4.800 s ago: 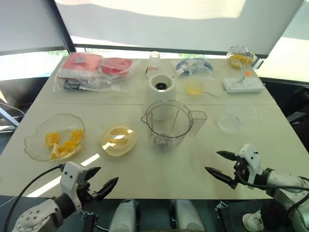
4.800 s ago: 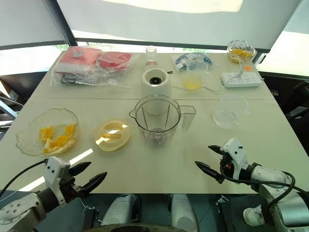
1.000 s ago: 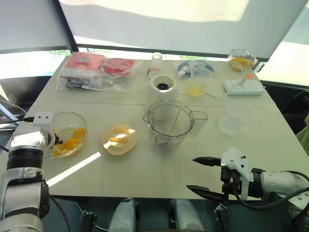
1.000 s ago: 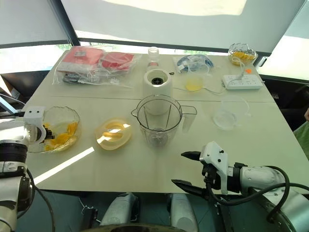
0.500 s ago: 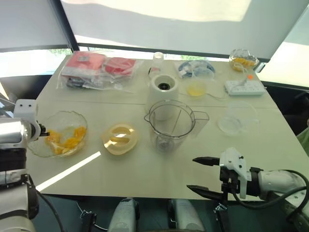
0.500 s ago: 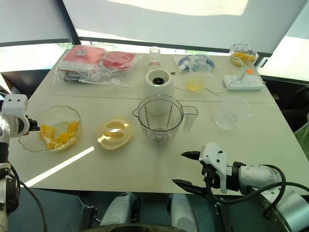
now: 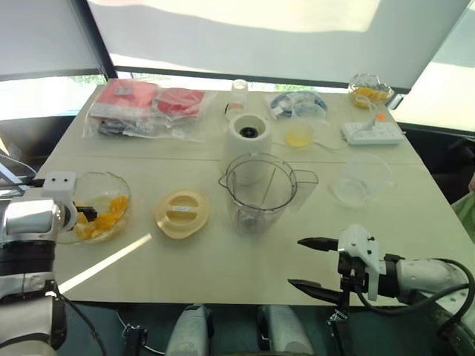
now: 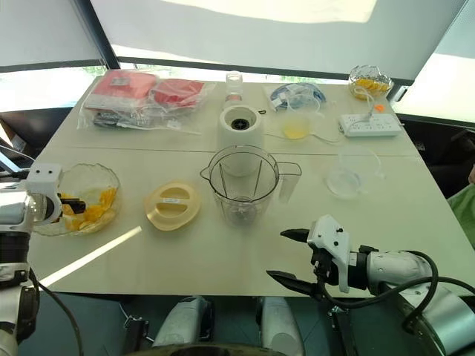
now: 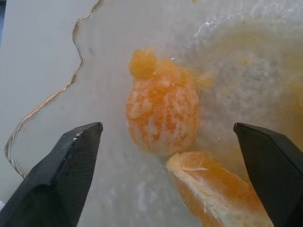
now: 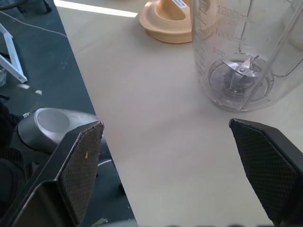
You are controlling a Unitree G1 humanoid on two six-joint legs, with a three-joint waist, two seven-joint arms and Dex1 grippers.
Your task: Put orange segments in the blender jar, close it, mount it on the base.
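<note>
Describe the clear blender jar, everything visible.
The clear plastic blender jar stands upright, open-topped and empty on the beige table. It has a pour spout, a side handle toward the robot's right, printed volume marks and a steel blade at its bottom. The white cylindrical base stands just behind; the cream round lid lies apart on its left.

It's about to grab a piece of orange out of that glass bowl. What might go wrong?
1. The left gripper, open, straddles a soft orange segment with a second segment right beside it; closing may squash it, lose it, or catch both.
2. The glass bowl sits near the table's left edge; a sideways push might slide it.
3. The lid lies between bowl and blender jar; a loosely held piece might drop there.
</note>
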